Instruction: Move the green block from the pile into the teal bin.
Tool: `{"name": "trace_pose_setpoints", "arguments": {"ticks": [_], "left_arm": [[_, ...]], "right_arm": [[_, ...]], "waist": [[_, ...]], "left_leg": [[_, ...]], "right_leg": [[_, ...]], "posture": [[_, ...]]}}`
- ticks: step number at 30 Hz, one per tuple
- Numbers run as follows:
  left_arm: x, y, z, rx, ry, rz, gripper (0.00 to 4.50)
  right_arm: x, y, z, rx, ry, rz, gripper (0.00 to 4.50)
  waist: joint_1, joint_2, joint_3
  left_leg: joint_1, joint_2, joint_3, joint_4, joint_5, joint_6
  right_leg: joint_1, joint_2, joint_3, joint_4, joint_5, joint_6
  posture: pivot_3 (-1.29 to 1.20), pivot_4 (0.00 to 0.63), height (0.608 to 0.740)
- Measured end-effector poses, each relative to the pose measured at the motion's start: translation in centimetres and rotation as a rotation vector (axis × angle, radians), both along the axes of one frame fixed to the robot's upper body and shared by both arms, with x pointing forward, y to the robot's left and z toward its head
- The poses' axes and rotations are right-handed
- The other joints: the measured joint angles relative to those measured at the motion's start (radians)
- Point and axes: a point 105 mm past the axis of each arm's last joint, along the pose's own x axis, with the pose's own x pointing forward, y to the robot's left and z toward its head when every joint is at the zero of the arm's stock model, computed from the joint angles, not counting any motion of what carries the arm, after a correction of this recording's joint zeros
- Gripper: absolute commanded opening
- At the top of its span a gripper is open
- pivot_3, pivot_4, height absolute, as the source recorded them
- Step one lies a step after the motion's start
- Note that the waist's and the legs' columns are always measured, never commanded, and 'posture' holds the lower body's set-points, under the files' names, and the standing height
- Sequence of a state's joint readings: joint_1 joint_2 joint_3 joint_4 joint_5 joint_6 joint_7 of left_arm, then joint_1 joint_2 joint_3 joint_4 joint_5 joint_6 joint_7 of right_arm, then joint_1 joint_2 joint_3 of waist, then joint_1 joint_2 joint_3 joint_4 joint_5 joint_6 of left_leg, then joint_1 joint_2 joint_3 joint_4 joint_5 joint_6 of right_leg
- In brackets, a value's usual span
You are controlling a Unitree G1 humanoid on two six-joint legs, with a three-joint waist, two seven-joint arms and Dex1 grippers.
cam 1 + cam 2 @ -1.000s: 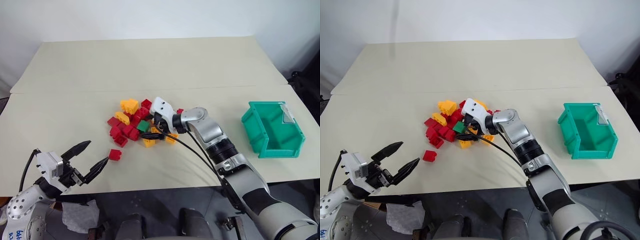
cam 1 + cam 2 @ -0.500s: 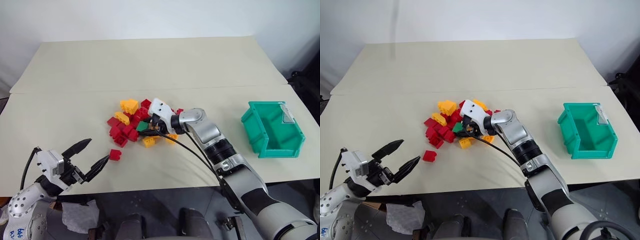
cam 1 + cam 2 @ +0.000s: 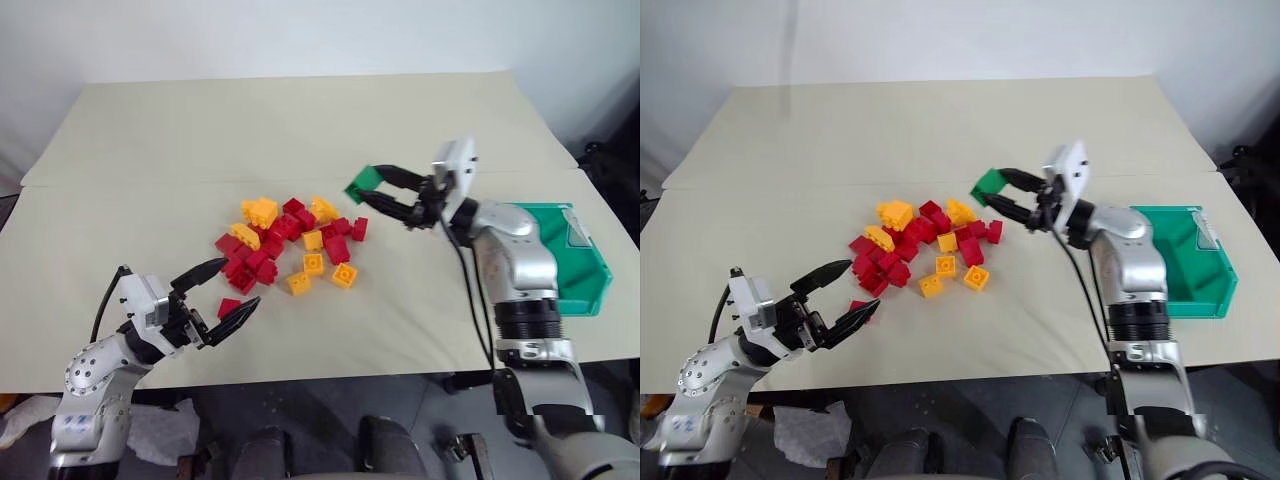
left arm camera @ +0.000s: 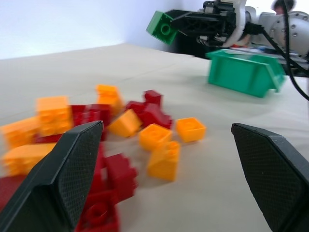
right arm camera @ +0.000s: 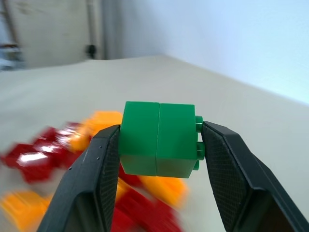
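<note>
Studded dark-green block (image 5: 158, 139), pincer-clamped (image 5: 157, 145)

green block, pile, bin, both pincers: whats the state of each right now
green block: gripped in the air, clear of the table
right pincer: shut on the green block
left pincer: open, holding nothing, by a stray red brick
pile: loose on the table
teal bin: on the table, partly behind the right arm

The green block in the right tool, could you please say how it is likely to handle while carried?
The green block looks like rigid plastic, so it probably won't deform. Clamped on flat sides by the right tool, it seems unlikely to roll. Its smooth faces might slip if jolted.
</note>
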State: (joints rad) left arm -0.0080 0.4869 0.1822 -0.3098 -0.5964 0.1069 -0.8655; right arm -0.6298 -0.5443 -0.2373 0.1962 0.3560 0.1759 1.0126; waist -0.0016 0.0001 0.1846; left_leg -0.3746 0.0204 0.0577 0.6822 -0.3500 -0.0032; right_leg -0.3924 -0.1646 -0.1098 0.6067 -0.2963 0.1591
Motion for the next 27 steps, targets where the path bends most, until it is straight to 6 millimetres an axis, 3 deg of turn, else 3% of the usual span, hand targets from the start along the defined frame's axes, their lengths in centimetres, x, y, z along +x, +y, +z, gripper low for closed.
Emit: {"name": "trace_pose_setpoints", "arguments": {"ticks": [2, 8, 13, 16, 20, 27], "left_arm": [[0.1, -1.0, 0.1, 0.013, 0.001, -0.061, 4.5], [-0.4, -4.3, 0.2, 0.071, -0.031, -0.255, 4.5], [-0.2, -5.4, 0.5, 0.06, -0.042, -0.303, 4.5], [0.0, -5.7, 0.4, 0.041, -0.034, -0.311, 4.5], [0.1, -5.9, 0.7, 0.038, -0.044, -0.313, 4.5], [0.4, -5.6, 0.7, 0.046, -0.047, -0.295, 4.5]], "right_arm": [[-1.1, -4.2, 0.1, -0.005, -0.02, -0.151, 2.17], [-4.3, -13.9, -0.6, -0.015, -0.027, -0.588, 2.17], [-5.8, -18.2, -2.8, -0.052, 0.058, -0.795, 2.17], [-5.9, -19.3, -4.4, -0.046, 0.122, -0.843, 2.17], [-5.4, -19.8, -4.7, -0.036, 0.15, -0.851, 2.17], [-4.6, -19.8, -6.0, -0.033, 0.217, -0.826, 4.46]], "waist": [[0.003, 0.0, 0.0], [0.0, 0.0, 0.0], [0.001, 0.0, 0.0], [-0.002, 0.001, 0.0], [0.0, 0.001, 0.0], [0.005, 0.001, 0.0]], "left_leg": [[0.0, 0.0, 0.002, 0.0, 0.0, 0.001], [0.003, 0.0, 0.008, 0.0, 0.0, 0.001], [0.004, 0.001, 0.009, 0.001, 0.0, 0.002], [0.004, 0.001, 0.01, 0.001, 0.0, 0.002], [0.004, 0.001, 0.01, 0.001, 0.0, 0.002], [0.003, 0.0, 0.01, 0.001, 0.0, 0.002]], "right_leg": [[0.0, 0.0, 0.001, -0.001, 0.0, 0.0], [0.001, 0.0, 0.002, -0.002, 0.0, 0.0], [0.001, 0.0, 0.004, -0.002, 0.0, 0.0], [0.001, 0.0, 0.004, -0.002, 0.0, 0.0], [0.001, 0.0, 0.004, -0.003, 0.0, 0.0], [0.001, 0.0, 0.004, -0.003, 0.0, 0.0]], "posture": [[0.0, 0.15, 0.74], [0.0, 0.15, 0.74], [0.0, 0.15, 0.74], [0.0, 0.15, 0.74], [0.0, 0.15, 0.74], [0.0, 0.15, 0.74]]}}
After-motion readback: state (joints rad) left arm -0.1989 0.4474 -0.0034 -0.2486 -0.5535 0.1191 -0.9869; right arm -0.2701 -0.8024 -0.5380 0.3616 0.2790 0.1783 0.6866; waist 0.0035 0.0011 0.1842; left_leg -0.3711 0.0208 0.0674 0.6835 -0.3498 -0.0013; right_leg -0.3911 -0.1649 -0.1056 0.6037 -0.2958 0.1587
